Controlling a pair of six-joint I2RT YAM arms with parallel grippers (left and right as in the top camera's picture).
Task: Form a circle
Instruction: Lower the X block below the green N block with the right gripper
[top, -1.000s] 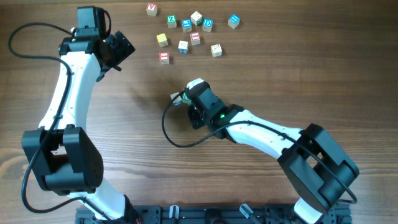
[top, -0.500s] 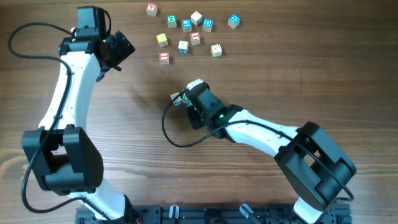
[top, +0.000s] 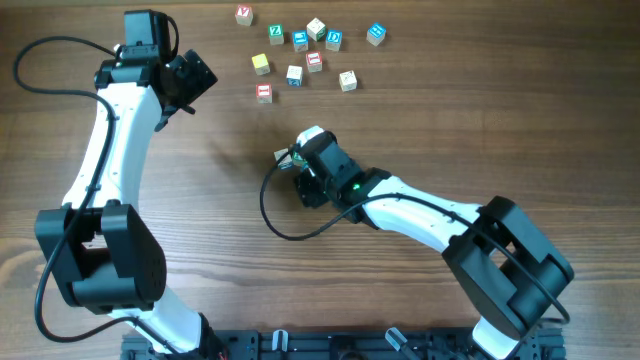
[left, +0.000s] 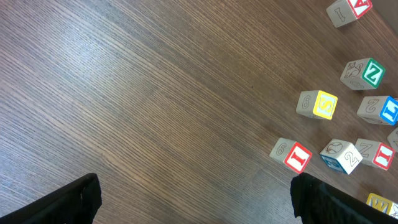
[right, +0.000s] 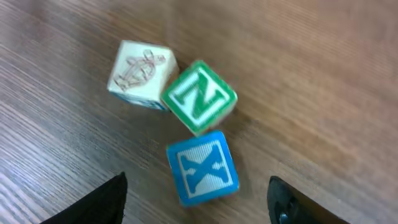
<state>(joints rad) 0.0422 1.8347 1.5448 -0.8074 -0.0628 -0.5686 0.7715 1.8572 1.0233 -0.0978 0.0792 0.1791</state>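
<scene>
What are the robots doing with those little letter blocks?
The right gripper hangs over three blocks bunched together on the table: a green N block, a blue X block and a pale block. Its jaws are apart and hold nothing. The left gripper waits wide open and empty beside the loose blocks farther off. No full circle shows yet.

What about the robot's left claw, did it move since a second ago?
No. The left gripper sits at the same distance from the red block as before, jaws wide open.
</scene>
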